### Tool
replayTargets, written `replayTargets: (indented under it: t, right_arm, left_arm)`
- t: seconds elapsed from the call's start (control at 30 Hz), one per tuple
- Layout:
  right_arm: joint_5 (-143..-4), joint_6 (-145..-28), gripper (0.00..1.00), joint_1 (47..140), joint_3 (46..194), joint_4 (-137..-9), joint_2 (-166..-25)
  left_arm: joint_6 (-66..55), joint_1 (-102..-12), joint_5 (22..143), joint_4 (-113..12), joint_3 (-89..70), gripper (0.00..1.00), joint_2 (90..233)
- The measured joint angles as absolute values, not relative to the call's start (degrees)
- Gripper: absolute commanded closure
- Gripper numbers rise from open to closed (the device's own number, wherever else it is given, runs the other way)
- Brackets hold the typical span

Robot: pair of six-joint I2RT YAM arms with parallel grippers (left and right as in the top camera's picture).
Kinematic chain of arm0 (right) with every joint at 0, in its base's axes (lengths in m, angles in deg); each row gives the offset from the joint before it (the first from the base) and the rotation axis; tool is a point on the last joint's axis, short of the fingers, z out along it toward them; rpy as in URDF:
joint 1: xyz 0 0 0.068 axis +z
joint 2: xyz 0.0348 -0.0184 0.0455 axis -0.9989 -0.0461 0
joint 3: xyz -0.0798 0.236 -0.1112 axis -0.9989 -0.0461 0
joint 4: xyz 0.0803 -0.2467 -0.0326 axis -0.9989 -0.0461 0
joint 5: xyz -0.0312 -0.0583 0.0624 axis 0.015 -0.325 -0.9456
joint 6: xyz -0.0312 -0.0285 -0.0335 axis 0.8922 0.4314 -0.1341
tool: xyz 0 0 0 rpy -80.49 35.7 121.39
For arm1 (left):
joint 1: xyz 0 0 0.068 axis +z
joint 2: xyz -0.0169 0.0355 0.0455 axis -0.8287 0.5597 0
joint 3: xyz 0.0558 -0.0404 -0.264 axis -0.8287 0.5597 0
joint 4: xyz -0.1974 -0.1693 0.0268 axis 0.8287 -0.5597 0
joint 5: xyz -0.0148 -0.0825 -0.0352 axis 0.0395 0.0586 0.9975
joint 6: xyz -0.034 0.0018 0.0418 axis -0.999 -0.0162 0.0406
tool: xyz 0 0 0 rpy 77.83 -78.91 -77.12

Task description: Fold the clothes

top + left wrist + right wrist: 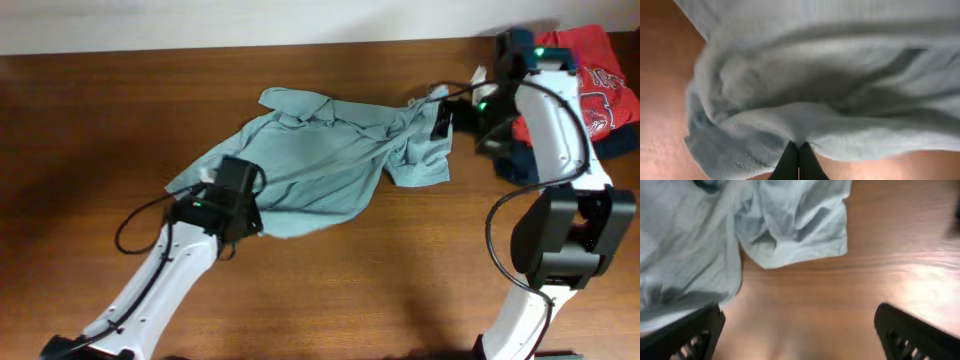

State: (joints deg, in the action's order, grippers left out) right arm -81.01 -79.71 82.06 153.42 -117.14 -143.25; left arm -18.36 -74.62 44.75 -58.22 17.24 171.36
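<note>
Step in hand, by my reading: spreading the cloth flat, with no fold made yet.

- The T-shirt (320,160) lies wrinkled in a slanting band across the middle of the table (80,120). One end is bunched toward the far right, and the other trails toward the near left.
- Your left gripper (799,149) has its fingers pressed together, with a ridge of shirt cloth nipped at the tips. From overhead it sits on the shirt's near-left end. I judge that it has a firm pinch on that edge.
- Your right gripper (797,316) is spread wide, with only bare wood between the fingers. The short sleeve (800,225) lies ahead of it and touches neither finger. From overhead, this gripper hangs just beside the bunched right end.
- The red shirt (590,70) and the dark garment (520,160) sit at the far right corner, close behind your right arm. Neither belongs to this job.

What the next move calls for, as a judgement:
- Take the right gripper forward and down onto the sleeve or the crumpled edge beside it, then close on it.
- Draw that end toward the right edge while your left holds its pinch, so the band opens out.
- The fabric looks thin and soft, so expect it to drag and bunch. Pull slowly.
- Keep the right arm off the pile in the corner.
</note>
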Motion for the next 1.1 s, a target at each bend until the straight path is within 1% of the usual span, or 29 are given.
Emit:
replayTargets:
  t: [0.13,0.23,0.27,0.33,0.37,0.47,0.53,0.57,0.6,0.67,0.7,0.73,0.9,1.0,1.03,1.1]
  right_arm:
    - [-82.2,-80.3,0.03,82.1,147.2,-114.5,-143.3]
    - [-83.2,-80.4,0.03,82.1,144.6,-112.7,-143.3]
    - [-83.5,-80.4,0.03,82.1,144.0,-112.4,-143.3]
    - [-83.8,-80.4,0.03,82.1,143.6,-112.2,-143.3]
    - [-83.9,-80.4,0.03,82.1,143.6,-111.9,-143.3]
    - [-84.1,-80.4,0.02,82.1,143.6,-111.5,-143.3]
    - [-84.2,-80.4,0.02,82.1,143.6,-111.4,-143.2]
    - [-84.2,-80.4,0.02,82.1,143.6,-111.3,-143.3]
    - [-84.2,-80.4,0.02,82.1,143.6,-111.2,-143.3]
    - [-84.3,-80.4,0.03,82.1,143.6,-111.2,-143.3]
    - [-84.3,-80.3,0.02,82.1,143.6,-111.2,-143.3]
    - [-84.4,-80.3,0.02,82.1,143.6,-111.2,-143.3]
    - [-84.5,-80.3,0.02,82.1,143.6,-110.3,-143.2]
    - [-84.5,-80.3,0.02,82.1,143.6,-110.0,-143.2]
    - [-84.5,-80.3,0.02,82.1,143.6,-110.0,-143.3]
    - [-84.5,-80.3,0.02,82.1,143.6,-109.9,-143.2]
  left_arm:
    - [-18.1,-71.8,44.4,-53.6,17.2,0.99,171.4]
    - [-18.1,-71.3,44.1,-50.9,17.2,0.99,171.4]
    - [-18.1,-71.3,44.2,-50.3,17.2,0.87,171.4]
    - [-17.5,-71.5,44.2,-50.2,17.2,0.53,171.4]
    - [-17.6,-71.7,44.2,-50.3,17.2,0.45,171.4]
    - [-17.0,-72.0,44.2,-50.9,17.2,0.44,171.4]
    - [-15.9,-72.0,44.2,-51.4,17.2,0.50,171.4]
    - [-15.2,-72.0,44.3,-51.8,17.2,0.54,171.4]
    - [-14.5,-72.0,44.4,-52.5,17.2,0.65,171.4]
    - [-14.0,-72.0,45.1,-54.1,17.2,0.79,171.4]
    - [-13.7,-72.0,45.7,-55.5,17.2,0.84,171.4]
    - [-13.4,-72.0,46.4,-56.9,17.2,0.86,171.4]
    - [-11.9,-72.1,49.5,-64.9,17.2,0.87,171.4]
    - [-11.5,-72.1,50.1,-65.7,17.2,0.87,171.4]
    - [-11.5,-72.1,50.1,-65.3,17.2,0.85,171.4]
    - [-11.1,-72.1,50.1,-64.1,17.2,0.68,171.7]
